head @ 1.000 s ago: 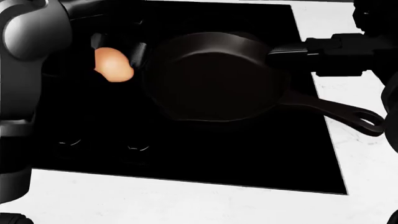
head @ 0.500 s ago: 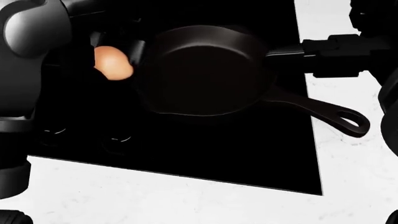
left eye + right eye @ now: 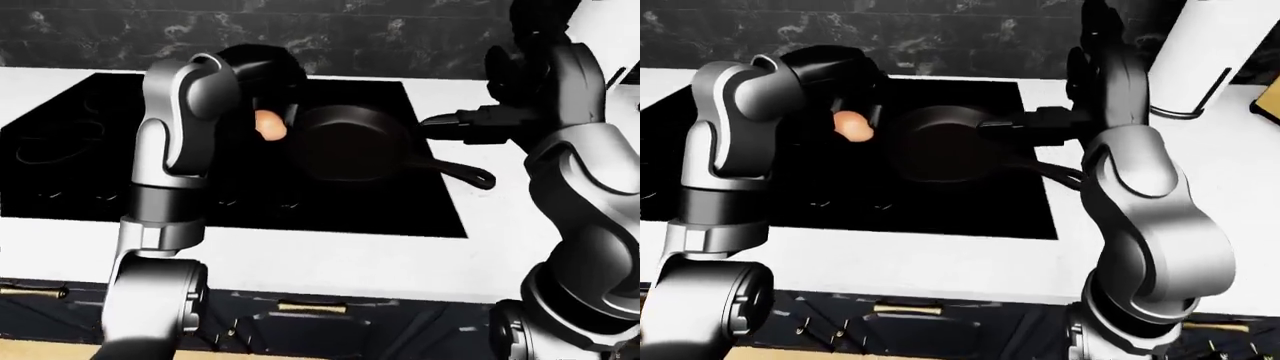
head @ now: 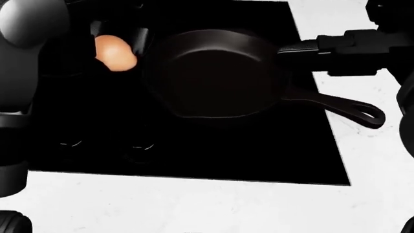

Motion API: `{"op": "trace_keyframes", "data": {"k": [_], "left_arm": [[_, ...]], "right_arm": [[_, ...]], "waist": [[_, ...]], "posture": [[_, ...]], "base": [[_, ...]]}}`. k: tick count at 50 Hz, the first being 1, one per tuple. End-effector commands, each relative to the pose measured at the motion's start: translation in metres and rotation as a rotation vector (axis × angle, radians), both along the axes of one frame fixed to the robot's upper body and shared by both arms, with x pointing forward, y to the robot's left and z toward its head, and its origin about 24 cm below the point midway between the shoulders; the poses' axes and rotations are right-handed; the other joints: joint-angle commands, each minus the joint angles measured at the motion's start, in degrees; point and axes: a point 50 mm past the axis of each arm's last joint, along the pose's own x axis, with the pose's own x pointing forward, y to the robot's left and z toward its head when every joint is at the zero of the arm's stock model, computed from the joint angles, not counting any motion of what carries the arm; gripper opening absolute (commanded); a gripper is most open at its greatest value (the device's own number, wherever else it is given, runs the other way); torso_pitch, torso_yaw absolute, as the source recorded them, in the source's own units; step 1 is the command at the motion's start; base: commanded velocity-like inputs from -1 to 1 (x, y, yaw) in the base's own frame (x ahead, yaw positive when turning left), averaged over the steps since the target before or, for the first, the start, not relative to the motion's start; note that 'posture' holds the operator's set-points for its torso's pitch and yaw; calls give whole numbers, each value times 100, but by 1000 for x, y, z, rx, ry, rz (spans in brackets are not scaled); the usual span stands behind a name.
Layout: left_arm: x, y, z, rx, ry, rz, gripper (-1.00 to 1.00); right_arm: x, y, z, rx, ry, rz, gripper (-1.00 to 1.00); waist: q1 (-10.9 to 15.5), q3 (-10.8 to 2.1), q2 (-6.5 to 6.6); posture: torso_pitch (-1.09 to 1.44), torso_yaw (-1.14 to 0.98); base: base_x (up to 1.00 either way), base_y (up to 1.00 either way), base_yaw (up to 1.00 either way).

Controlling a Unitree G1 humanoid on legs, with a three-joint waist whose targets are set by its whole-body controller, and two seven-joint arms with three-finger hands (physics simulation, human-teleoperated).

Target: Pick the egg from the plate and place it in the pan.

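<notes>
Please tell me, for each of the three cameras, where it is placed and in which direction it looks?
Head view: on the head, looking steeply down at the stove, pan and egg; left arm at left edge, right hand at right.
Left-eye view: on the head, looking more level toward the dark wall; both arms show, left hand at the egg.
Right-eye view: nearly the same picture; right arm fills more.
All share pan, egg and stove.

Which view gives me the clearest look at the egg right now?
The head view: the egg is largest there, held just left of the pan rim. The left-eye and right-eye views show it small, partly tucked behind the left hand's dark fingers.
</notes>
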Motion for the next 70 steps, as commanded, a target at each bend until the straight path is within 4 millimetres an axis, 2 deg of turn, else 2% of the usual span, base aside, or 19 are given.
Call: {"op": "trace_keyframes", "data": {"k": [1,5,7,16,22,23,39,40,42,45,50,52,54,56,59,63,67,68,70], "left_arm": [[-6,0,21,-17,-81,-9,-100],[-6,0,22,-18,-84,-9,-100],[-6,0,23,-18,-84,-9,-100],[-5,-1,22,-28,-90,-9,-100],[-4,-2,29,-38,-101,-9,-100],[-3,-3,31,-42,-103,-9,-100],[5,-15,46,-86,-129,-25,-100],[6,-15,46,-86,-129,-25,-100],[6,-16,46,-86,-130,-27,-100],[6,-16,48,-86,-131,-28,-100],[5,-17,50,-87,-134,-30,-100],[5,-17,49,-86,-134,-30,-100],[5,-17,48,-87,-132,-29,-100],[5,-17,47,-87,-131,-29,-100],[4,-17,48,-88,-132,-29,-100],[4,-16,46,-89,-131,-28,-100],[4,-16,46,-89,-130,-27,-100],[4,-16,46,-89,-130,-27,-100],[4,-16,45,-90,-129,-27,-100]], "right_arm": [[-4,1,11,-3,-69,-1,100],[-4,1,11,0,-70,-2,100],[-4,1,11,-3,-70,-2,100],[-4,-1,12,-8,-71,-23,100],[-4,0,11,-8,-69,-22,100],[-4,0,11,-8,-69,-21,100],[-4,-1,10,11,-84,-11,100],[-4,0,11,10,-86,-8,100],[-4,0,10,10,-87,-5,100],[-4,0,10,9,-87,-3,100],[-5,0,11,9,-88,-2,100],[-4,0,11,8,-88,-2,100],[-4,0,10,8,-88,-5,100],[-4,-1,10,6,-85,-11,100],[-4,0,10,3,-85,-10,100],[-5,1,12,8,-93,-3,100],[-4,0,11,5,-89,-11,100],[-4,0,11,5,-89,-9,100],[-4,0,11,4,-83,-16,100]], "waist": [[23,-115,16],[41,-89,221],[60,-161,527],[55,-26,248],[247,-20,-303],[250,20,-181],[228,-108,-109],[196,-242,-66],[139,-79,2],[100,-49,62],[67,-83,-59],[102,-132,-245],[113,-139,-183],[154,-26,-323],[206,-28,-338],[171,50,-237],[63,-59,187],[59,-45,-1],[62,-136,3]], "posture": [[0,0],[0,0],[0,0],[0,0],[0,0],[0,0],[0,0],[0,0],[0,0],[0,0],[0,0],[0,0],[0,0],[0,0],[0,0],[0,0],[0,0],[0,0],[0,0]], "base": [[0,0,-100],[0,0,-100],[0,0,-100],[0,0,-19],[0,0,0],[0,0,0],[0,0,0],[12,0,0],[20,0,0],[20,0,0],[21,0,0],[20,0,0],[21,0,0],[4,0,0],[0,0,0],[0,0,0],[4,0,0],[0,0,0],[0,0,0]]}}
